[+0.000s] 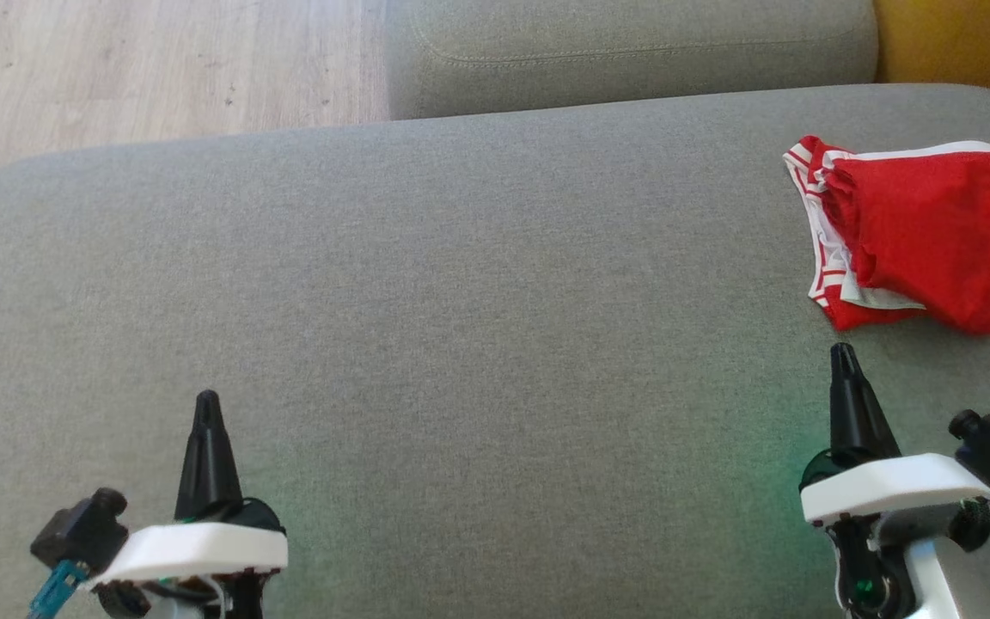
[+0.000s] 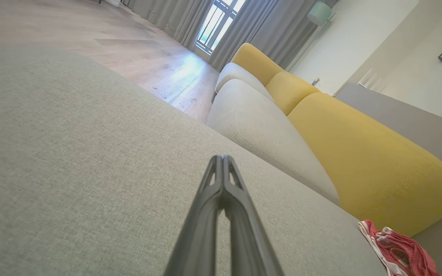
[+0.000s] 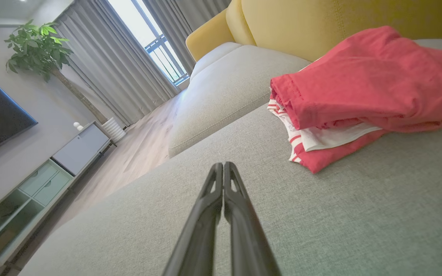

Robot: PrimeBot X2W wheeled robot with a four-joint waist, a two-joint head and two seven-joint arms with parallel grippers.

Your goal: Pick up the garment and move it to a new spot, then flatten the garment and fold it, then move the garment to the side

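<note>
A red garment (image 1: 925,236) with white trim lies folded in a small pile on the grey cushion (image 1: 461,301), at the far right. The same red garment (image 3: 359,99) looms just ahead and to the right in the right wrist view, and the garment (image 2: 397,251) peeks in at the bottom right of the left wrist view. My right gripper (image 1: 843,352) is shut and empty, its tip a short way in front of the garment without touching it. At the lower left my left gripper (image 1: 207,400) is shut with nothing in it, over bare cushion.
A second grey cushion (image 1: 624,52) adjoins the far edge, with yellow backrests (image 2: 359,153) along the right. Wooden floor (image 1: 143,69) lies beyond the cushion's far-left edge. A TV cabinet (image 3: 44,180) and a potted plant (image 3: 37,50) stand across the room.
</note>
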